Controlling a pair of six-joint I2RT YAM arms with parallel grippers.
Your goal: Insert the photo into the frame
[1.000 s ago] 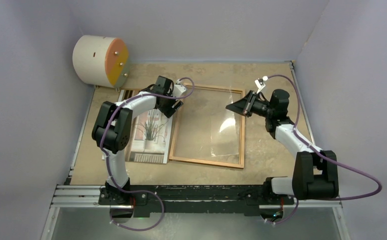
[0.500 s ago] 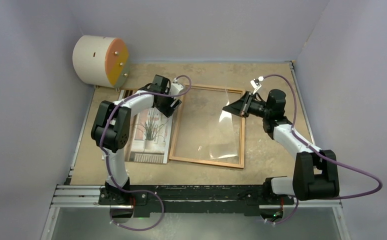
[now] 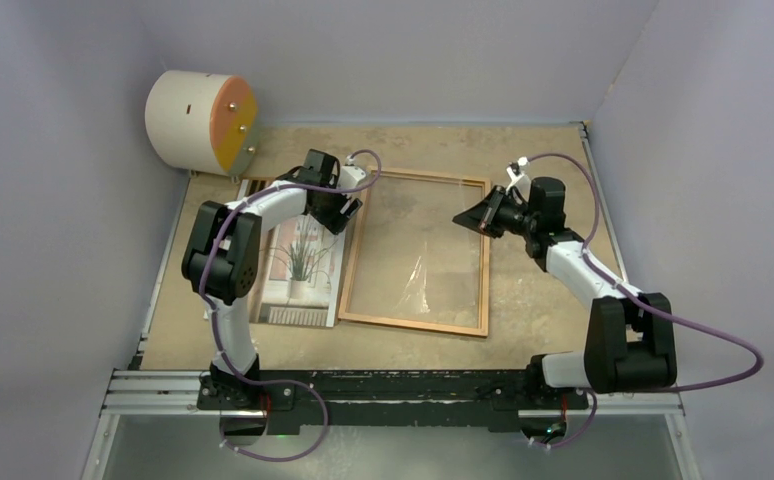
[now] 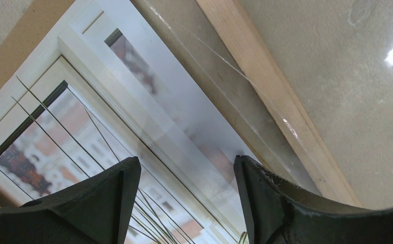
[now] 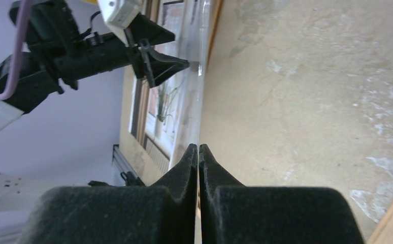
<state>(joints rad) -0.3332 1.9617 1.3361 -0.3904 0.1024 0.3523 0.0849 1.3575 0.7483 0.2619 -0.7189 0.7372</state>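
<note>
The photo [image 3: 303, 265] lies flat on a brown board left of the frame [image 3: 418, 325], whose wooden rails rest on the table. My right gripper [image 3: 463, 215] is shut on the right edge of the clear pane [image 3: 425, 275] and holds it tilted above the frame. In the right wrist view the pane [image 5: 200, 91] runs edge-on from my shut gripper [image 5: 198, 147] toward the left gripper [image 5: 184, 65]. My left gripper [image 3: 348, 212] is open and empty. It hovers low over the photo's top right part [image 4: 83, 127], beside the frame's left rail [image 4: 265, 86].
A cream-and-orange cylinder [image 3: 203, 120] stands at the back left corner. The brown board's top edge [image 3: 258, 186] shows behind the photo. Purple walls close the table at the back and sides.
My right gripper has come down a little with the pane, and the glare on the pane has moved down. My left gripper has edged a little left over the photo.
</note>
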